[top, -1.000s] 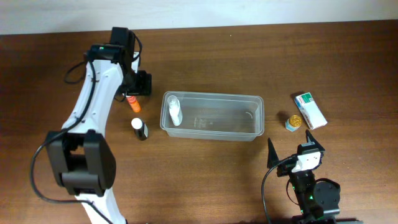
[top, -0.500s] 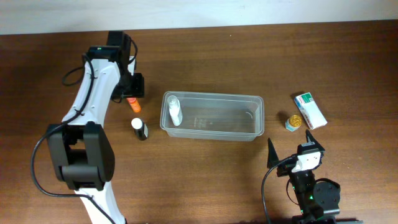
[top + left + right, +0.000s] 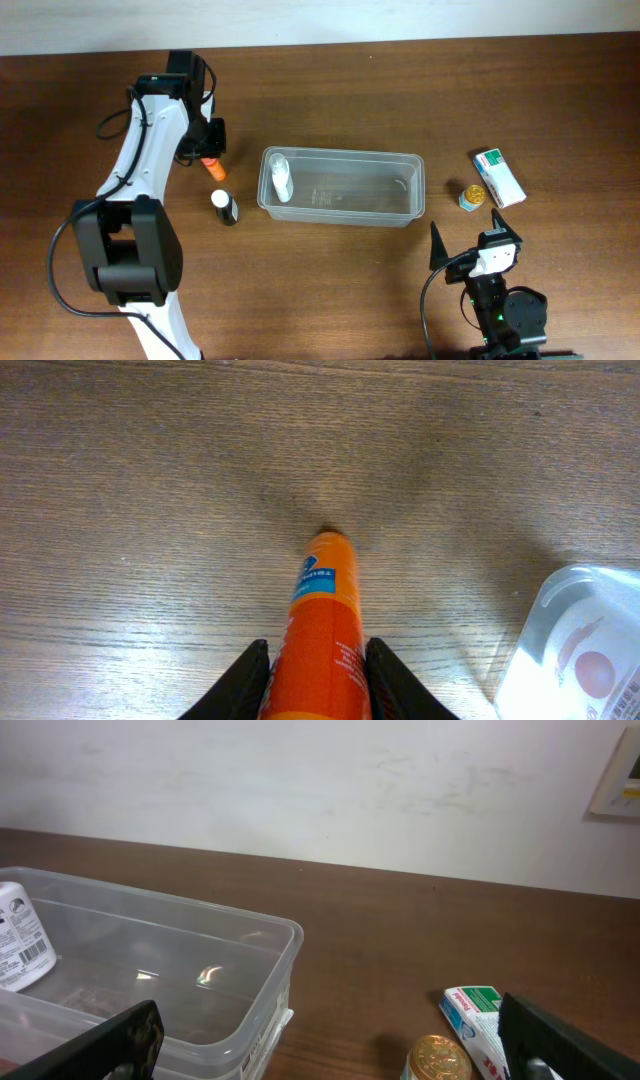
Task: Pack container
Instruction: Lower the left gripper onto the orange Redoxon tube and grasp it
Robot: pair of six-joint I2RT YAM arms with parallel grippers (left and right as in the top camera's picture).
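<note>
The clear container (image 3: 343, 153) lies mid-table with a white bottle (image 3: 281, 178) standing at its left end. To its left, my left gripper (image 3: 208, 148) is shut on an orange tube (image 3: 211, 160). In the left wrist view both fingers press the tube's (image 3: 325, 600) sides, gripper (image 3: 317, 648) low over the wood, and the container's corner (image 3: 560, 610) shows at the right. My right gripper (image 3: 470, 240) rests near the front edge, open and holding nothing. In its own view, the gripper (image 3: 330, 1045) faces the gap between the container (image 3: 285, 945) and the carton.
A small black bottle with a white cap (image 3: 225, 207) stands just in front of the left gripper. Right of the container are a gold-lidded jar (image 3: 472, 195) and a green-and-white carton (image 3: 499, 177), seen too in the right wrist view as the jar (image 3: 438, 1060) and the carton (image 3: 475, 1015).
My left gripper has closed its fingers onto the orange tube and shifted slightly left. The right arm has not moved.
</note>
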